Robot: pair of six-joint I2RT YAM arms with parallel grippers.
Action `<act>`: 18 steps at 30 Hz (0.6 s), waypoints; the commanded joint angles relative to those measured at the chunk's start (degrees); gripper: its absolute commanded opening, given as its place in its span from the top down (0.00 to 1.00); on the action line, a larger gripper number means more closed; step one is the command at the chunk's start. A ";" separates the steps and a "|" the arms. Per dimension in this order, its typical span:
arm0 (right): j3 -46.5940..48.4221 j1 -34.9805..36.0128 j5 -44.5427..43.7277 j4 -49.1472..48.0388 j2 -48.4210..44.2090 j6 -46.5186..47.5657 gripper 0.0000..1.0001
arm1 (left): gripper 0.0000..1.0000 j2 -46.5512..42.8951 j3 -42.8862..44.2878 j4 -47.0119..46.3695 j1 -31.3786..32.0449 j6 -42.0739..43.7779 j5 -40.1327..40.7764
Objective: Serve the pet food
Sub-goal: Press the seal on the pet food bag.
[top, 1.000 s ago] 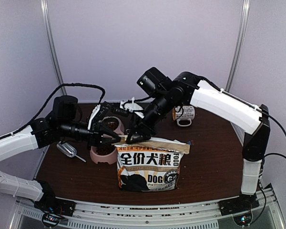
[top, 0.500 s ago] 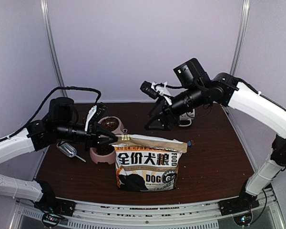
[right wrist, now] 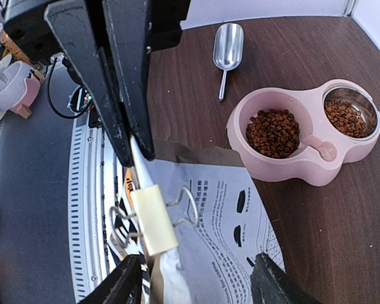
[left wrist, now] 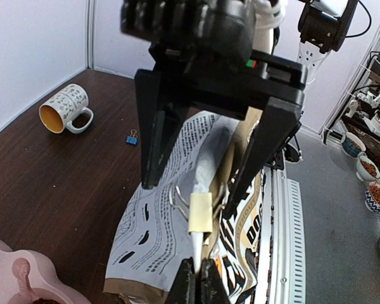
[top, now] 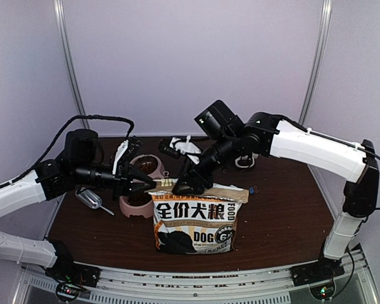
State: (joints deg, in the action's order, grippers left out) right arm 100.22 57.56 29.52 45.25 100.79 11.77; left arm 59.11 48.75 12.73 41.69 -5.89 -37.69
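With pet food point(right wrist: 273, 132) in both wells of the bowl point(right wrist: 304, 171) and the bag point(top: 196, 221) clipped, I judge little remains: left gripper point(top: 153, 184) pinches the fold, right gripper point(top: 189, 187) stands wide astride the clip point(right wrist: 155, 218).

The right end effector point(top: 191, 187), lifted away behind the bag point(top: 196, 223) half a second ago, has come back down to its folded top, jaws spread astride the clip point(right wrist: 153, 220).

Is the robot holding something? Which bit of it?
The left gripper pinches the dog-food bag by its folded top edge, beside the cream clip. The right gripper stands open around that clip, gripping nothing.
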 commanded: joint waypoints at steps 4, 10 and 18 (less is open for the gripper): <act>3.66 0.81 -2.26 1.39 1.28 0.13 0.56 | 1.00 -2.68 1.78 -3.84 -1.20 1.59 0.16; 3.83 0.46 0.99 3.29 1.08 0.35 0.87 | 1.00 -3.65 1.81 -2.90 -3.24 2.43 -1.48; 2.79 0.15 3.07 5.00 0.22 0.20 0.99 | 1.00 -3.43 4.87 0.50 -7.26 3.43 -7.57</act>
State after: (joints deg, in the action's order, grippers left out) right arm 102.19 58.48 32.10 45.98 102.72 12.08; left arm 58.39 48.93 14.85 38.48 -4.34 -41.60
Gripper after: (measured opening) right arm 0.024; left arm 0.029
